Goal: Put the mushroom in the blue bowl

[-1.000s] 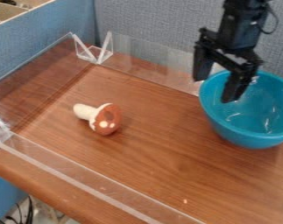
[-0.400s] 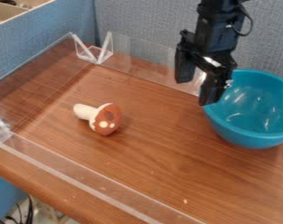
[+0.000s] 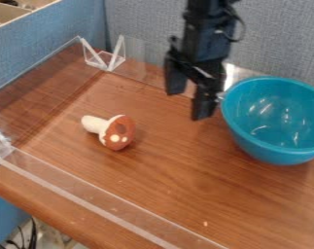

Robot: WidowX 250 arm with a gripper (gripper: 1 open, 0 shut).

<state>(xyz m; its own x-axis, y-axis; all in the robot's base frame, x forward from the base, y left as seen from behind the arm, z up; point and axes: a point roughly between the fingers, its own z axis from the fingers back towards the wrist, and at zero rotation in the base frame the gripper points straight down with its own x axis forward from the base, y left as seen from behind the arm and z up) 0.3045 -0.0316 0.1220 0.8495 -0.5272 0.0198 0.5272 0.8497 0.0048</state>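
Mushroom [image 3: 110, 130] is lying on its side on the bench [image 3: 166, 195], probably light and firm, so I'd pinch the pale stem rather than the rounded, maybe slippery cap, and the jaws [image 3: 188, 107] are open with nothing in them, left of the bowl [image 3: 273, 119].

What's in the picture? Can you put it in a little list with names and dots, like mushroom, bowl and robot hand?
mushroom: lying on its side, cream stem, reddish-brown cap with pale spots
bowl: blue, round, upright, right side of the picture
robot hand: black, open, above the table, between mushroom and bowl
table: brown wood
mushroom in bowl: not yet
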